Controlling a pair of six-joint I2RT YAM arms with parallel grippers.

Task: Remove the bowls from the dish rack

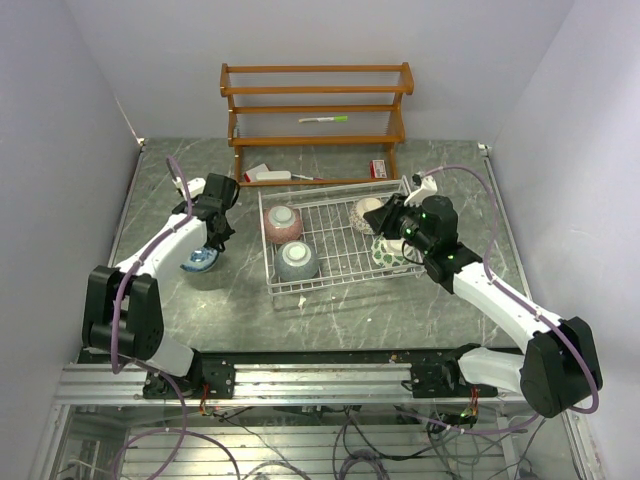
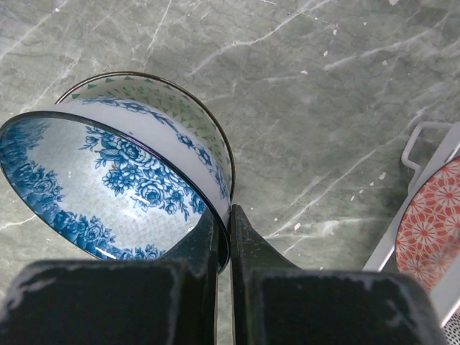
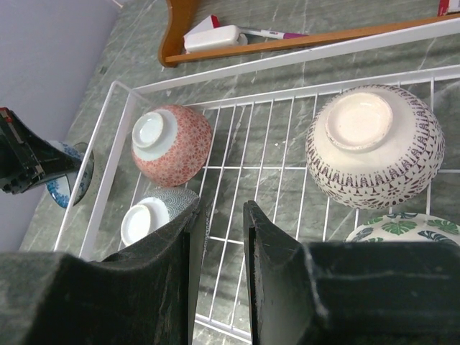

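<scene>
The white wire dish rack (image 1: 335,280) holds a pink bowl (image 1: 281,222), a grey-teal bowl (image 1: 297,260), a cream bowl (image 1: 366,210) and a green-leaf bowl (image 1: 388,254), all upside down. My left gripper (image 2: 223,212) is shut on the rim of a blue-and-white bowl (image 2: 108,172), left of the rack. The bowl is tilted over an upright green-and-white bowl (image 2: 188,108) on the table. My right gripper (image 3: 221,208) is slightly open and empty above the right end of the rack, at the cream bowl (image 3: 374,136).
A brown wooden three-tier shelf (image 1: 316,112) stands behind the rack, with a pen on one tier and small boxes at its foot. White walls close in the table on the left, back and right. The rack's corner (image 2: 424,144) lies right of the left gripper.
</scene>
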